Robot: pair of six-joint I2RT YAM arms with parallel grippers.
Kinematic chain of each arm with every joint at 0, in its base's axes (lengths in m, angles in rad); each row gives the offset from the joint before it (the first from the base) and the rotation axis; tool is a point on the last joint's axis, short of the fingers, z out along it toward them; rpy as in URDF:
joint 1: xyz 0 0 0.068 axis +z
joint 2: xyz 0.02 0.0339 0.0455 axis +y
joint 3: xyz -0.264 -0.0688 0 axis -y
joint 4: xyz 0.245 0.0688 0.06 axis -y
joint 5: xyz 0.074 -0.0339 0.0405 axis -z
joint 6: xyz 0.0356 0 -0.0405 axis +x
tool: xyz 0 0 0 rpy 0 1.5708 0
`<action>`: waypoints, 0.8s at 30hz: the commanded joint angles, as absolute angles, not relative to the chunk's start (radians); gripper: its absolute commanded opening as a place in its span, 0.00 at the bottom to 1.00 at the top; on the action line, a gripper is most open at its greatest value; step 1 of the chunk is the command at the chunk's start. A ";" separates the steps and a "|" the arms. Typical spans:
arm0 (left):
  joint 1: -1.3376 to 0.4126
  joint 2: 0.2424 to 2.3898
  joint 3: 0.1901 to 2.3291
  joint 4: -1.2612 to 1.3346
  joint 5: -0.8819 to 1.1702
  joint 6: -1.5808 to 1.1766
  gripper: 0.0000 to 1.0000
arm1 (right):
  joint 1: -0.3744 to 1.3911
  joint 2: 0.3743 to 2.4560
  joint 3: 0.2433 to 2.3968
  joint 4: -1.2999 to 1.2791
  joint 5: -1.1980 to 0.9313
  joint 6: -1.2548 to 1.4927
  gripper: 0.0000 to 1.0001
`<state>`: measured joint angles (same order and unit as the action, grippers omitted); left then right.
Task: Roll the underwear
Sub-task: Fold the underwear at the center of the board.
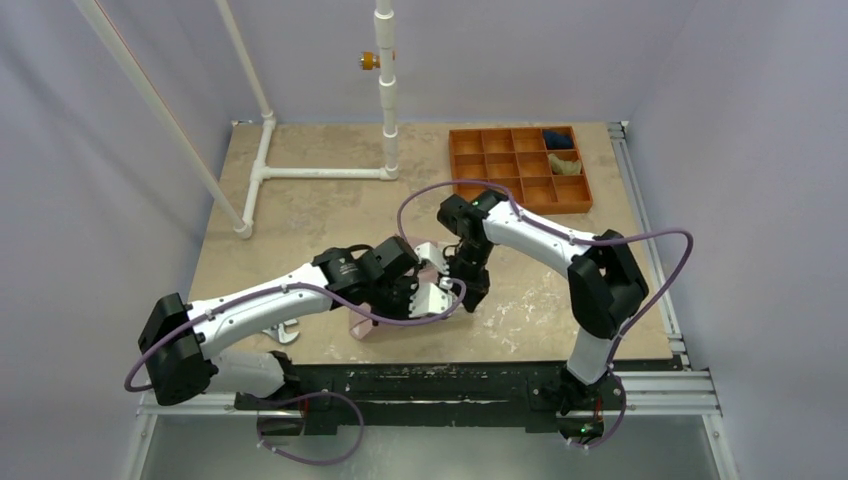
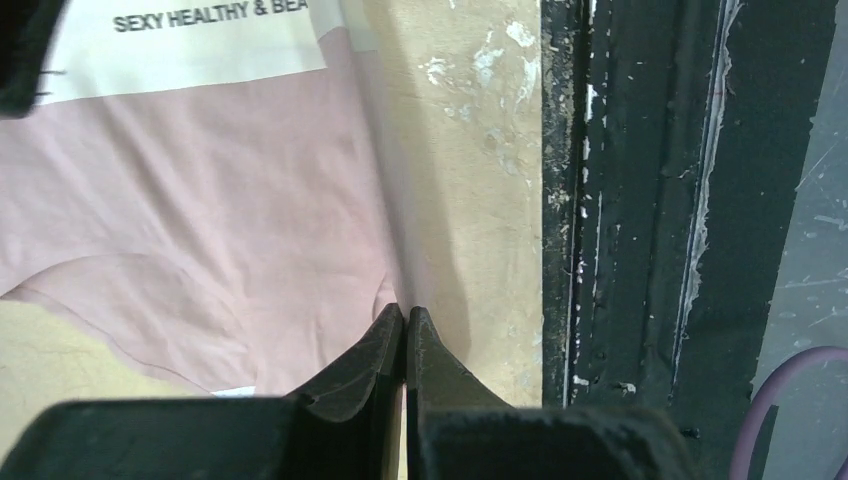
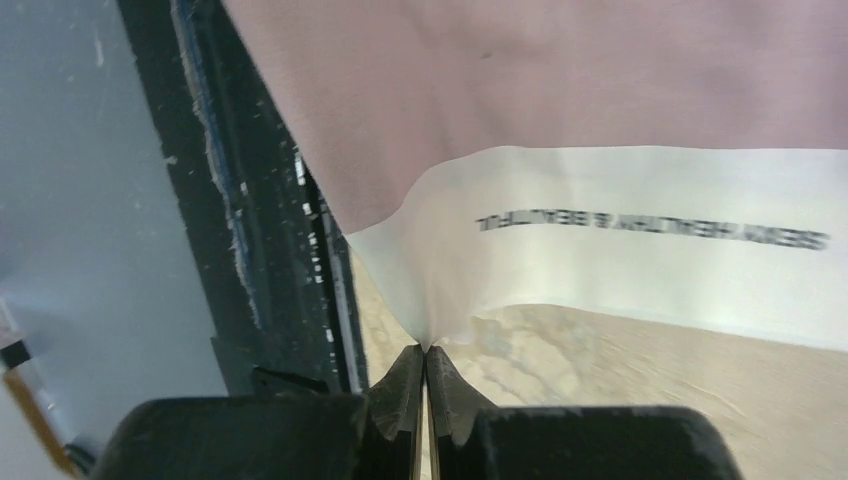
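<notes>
Since a roll needs a straight, taut edge to start from, the left tool (image 2: 405,318) is clamped together on the plain pink side edge of the underwear (image 2: 200,200). It pinches that hem just inside the near margin of the desk (image 2: 470,200). The garment sits at the near middle of the desk, between the two arms and mostly hidden under them from overhead. Its cream-white waistband (image 3: 640,260), printed with a line of text, lies toward the right arm. The right tool (image 3: 425,352) is likewise clamped on a corner of that band, and the cloth rises from its tips, so that corner looks lifted. Judging by the pink showing on either side of the arms, the long axis seems to run diagonally, near-left to far-right, though the arms hide too much to be sure. The orange tray (image 1: 587,185) stands well apart at the far right.
</notes>
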<state>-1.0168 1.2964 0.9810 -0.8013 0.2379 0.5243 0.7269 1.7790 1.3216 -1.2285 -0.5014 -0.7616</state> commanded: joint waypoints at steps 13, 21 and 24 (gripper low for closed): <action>-0.722 1.518 1.277 -0.932 0.381 0.724 0.00 | 0.569 2.032 1.760 -1.350 -0.308 -0.717 0.00; -0.589 1.685 1.406 -0.952 0.408 0.759 0.00 | 0.526 2.133 1.876 -1.370 -0.230 -0.685 0.00; -0.568 1.717 1.417 -0.924 0.410 0.754 0.00 | 0.515 2.160 1.914 -1.368 -0.220 -0.667 0.00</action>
